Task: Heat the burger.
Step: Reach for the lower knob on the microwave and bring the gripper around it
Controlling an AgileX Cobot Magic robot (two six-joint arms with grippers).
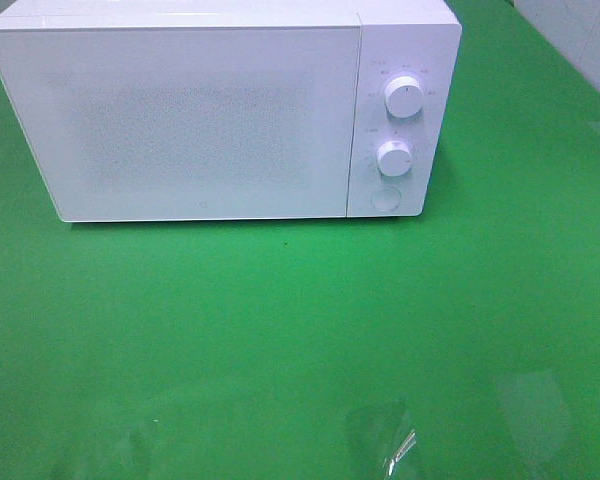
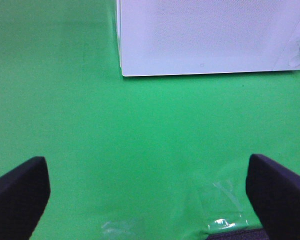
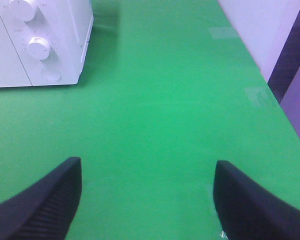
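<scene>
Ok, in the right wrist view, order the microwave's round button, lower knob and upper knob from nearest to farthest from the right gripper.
1. Round button, bottom of the microwave panel, nearest the right gripper.
2. Lower knob, mid-panel.
3. Upper knob, top of the panel, farthest.

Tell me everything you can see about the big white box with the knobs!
It is a white boxy microwave oven, plastic-looking, standing upright at the back of the green table. Its wide speckled door is shut, so the inside is hidden. On the right-hand panel the upper dial sits above the lower dial, both round and white, with a round button beneath. Only the table touches it.
</scene>
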